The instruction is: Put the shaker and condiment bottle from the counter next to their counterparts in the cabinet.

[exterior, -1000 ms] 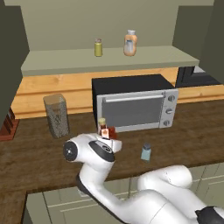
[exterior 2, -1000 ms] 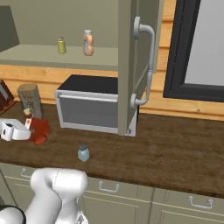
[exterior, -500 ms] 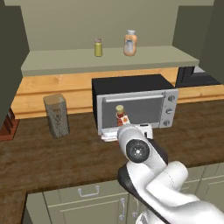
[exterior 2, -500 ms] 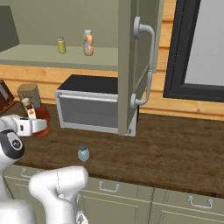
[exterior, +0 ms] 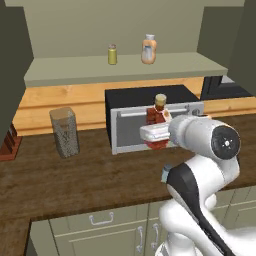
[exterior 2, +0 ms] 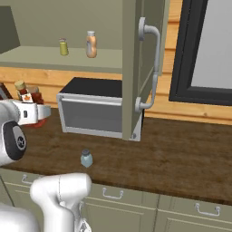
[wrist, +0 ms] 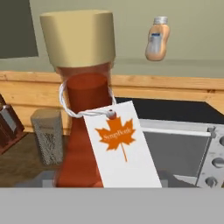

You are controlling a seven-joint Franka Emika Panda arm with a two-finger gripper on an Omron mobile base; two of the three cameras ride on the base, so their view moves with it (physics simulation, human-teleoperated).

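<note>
The condiment bottle (wrist: pixel 83 127) looks like glossy dark red glass with a matt tan cap and a smooth paper tag. The counter (exterior: pixel 75 185) is dark wood grain. At ten o'clock, the speckled jar (exterior: pixel 65 132) seems glassy.

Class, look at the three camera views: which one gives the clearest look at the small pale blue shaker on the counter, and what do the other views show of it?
The right base view: the shaker stands in the open on the counter, dark cap and pale body both plain. In the left base view a sliver of it peeks out beside the white arm. The hand view looks at the condiment bottle instead.
</note>
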